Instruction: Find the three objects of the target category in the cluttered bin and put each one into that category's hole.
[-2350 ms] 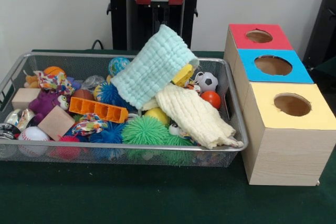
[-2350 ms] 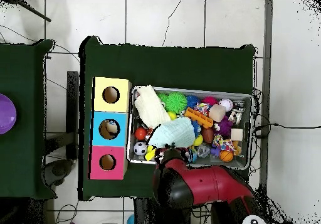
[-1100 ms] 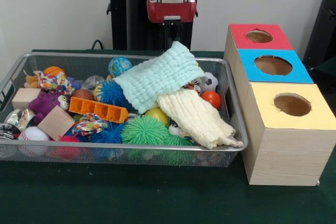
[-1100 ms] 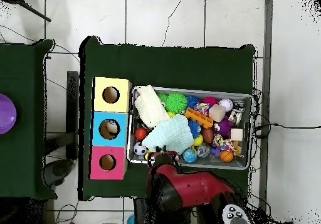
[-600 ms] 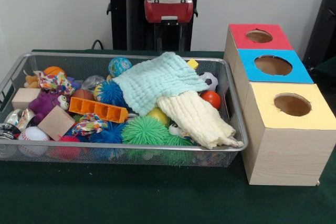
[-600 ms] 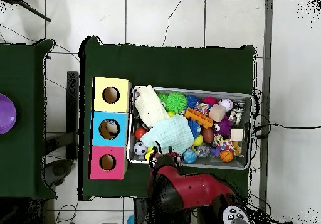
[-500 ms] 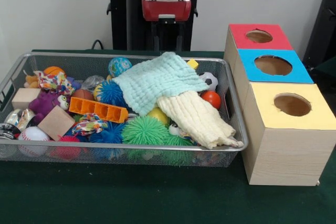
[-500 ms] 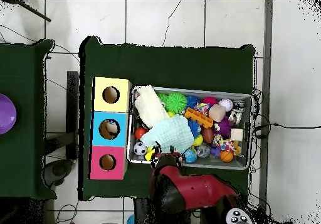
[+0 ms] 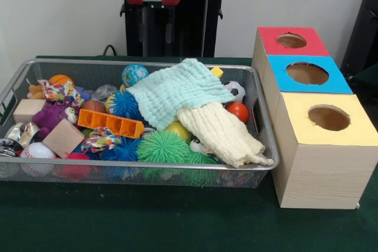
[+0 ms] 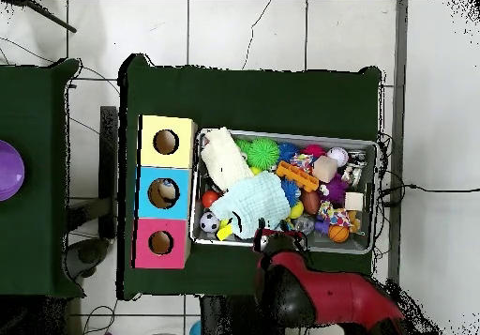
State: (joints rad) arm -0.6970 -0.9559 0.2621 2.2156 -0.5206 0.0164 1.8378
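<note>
Your gripper [image 9: 155, 25] hangs with jaws parted and empty behind the bin [image 9: 262, 146]; you're between picks, searching; both cloths, mint cloth [image 9: 177, 90] over cream cloth [image 9: 221, 134], lie inside; next, descend and clamp a fold.

From where I sit the wire bin [image 9: 260, 116] is packed wall to wall, with the mint cloth [image 9: 177, 91] draped high over its middle and the cream cloth [image 9: 220, 131] spilling to the front rim, so I see no clear way down there; the left half is lower but crowded with the orange block [image 9: 110, 123], wooden cube [image 9: 62, 138] and spiky balls [image 9: 163, 146]. The pincer [image 9: 155, 30] hangs above the bin's far rim, clear of the toys; the three-hole box [image 9: 319, 163] stands just beside the bin with all its holes unobstructed, and the green worktop [image 9: 147, 222] in front lies open.
</note>
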